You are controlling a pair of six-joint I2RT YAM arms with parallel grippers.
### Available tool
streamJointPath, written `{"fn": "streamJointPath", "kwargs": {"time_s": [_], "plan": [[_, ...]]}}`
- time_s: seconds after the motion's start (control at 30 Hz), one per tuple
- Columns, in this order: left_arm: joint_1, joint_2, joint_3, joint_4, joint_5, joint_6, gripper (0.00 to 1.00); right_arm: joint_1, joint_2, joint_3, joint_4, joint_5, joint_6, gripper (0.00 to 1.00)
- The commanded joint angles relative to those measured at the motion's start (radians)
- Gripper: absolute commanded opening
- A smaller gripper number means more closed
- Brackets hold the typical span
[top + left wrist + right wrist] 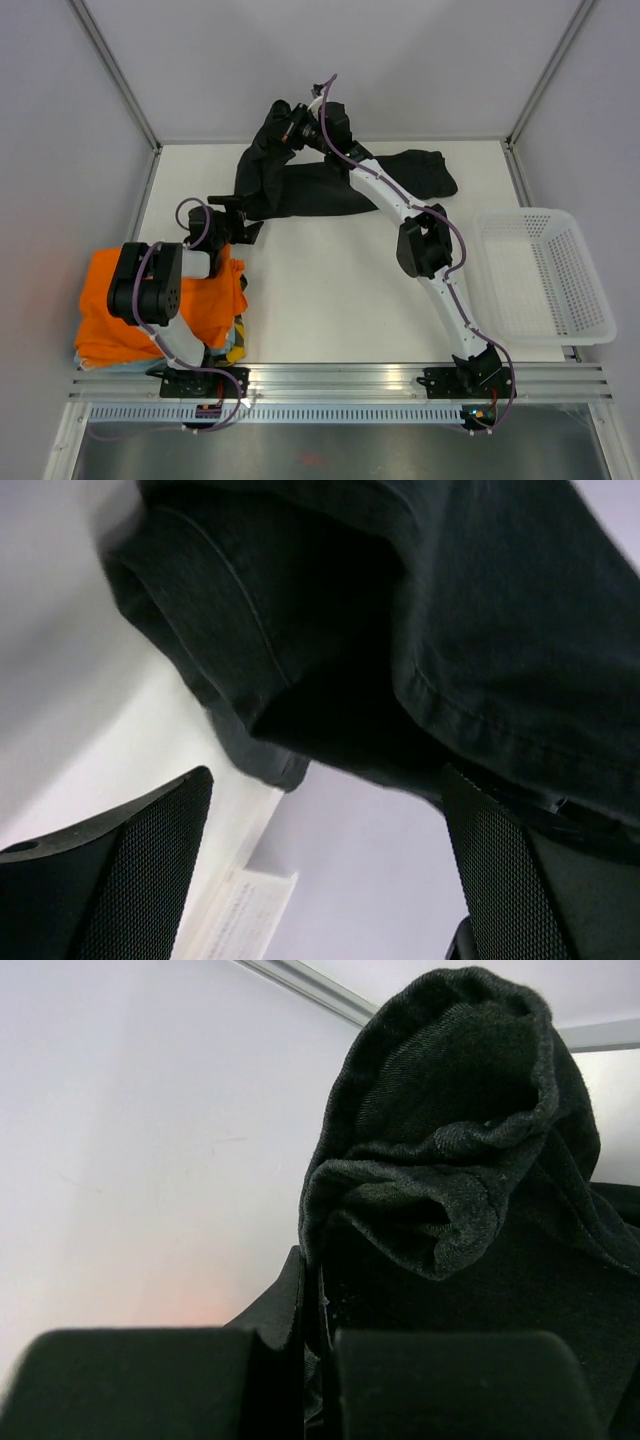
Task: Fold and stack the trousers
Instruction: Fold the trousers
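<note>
– So, where do the black, long-legged fabric trousers point(310, 188) lie?

– Across the far side of the white table point(330, 300), one pair. From above, one end stretches flat toward the right. The other end is bunched and lifted near the back wall by the right gripper point(293, 128).

– Is it pinching them?

– Yes. Its wrist camera shows what the overhead cannot: two blocky black fingers pressed together, with a fold of soft, matte cloth caught in the slit between them. A rumpled hood of fabric rises above.

– And the left gripper point(325, 780)?

– Spread wide, holding nothing. Its own view shows two dimpled pads apart, with a stitched hem of the trousers hanging just beyond them. Whether cloth brushes the right pad I cannot tell.

– What else, counted?

– One bright orange garment point(110, 300) heaped at the near left, perhaps with other cloth beneath it. One white perforated plastic basket point(540, 275) sits at the right edge.
</note>
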Motion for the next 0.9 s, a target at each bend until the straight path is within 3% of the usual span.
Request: {"fn": "streamJointPath", "kwargs": {"time_s": [0.0, 0.27, 0.87], "plan": [[-0.018, 0.107, -0.028, 0.291, -0.123, -0.218, 1.0, -0.009, -0.026, 0.045, 0.009, -0.003, -0.011, 0.0], [-0.099, 0.241, -0.022, 0.509, -0.236, -0.329, 0.99, -0.011, -0.101, 0.035, 0.027, 0.021, -0.005, 0.0], [-0.162, 0.143, -0.096, 0.456, -0.252, -0.327, 0.99, -0.088, -0.156, 0.015, 0.006, -0.019, -0.021, 0.0]]}}
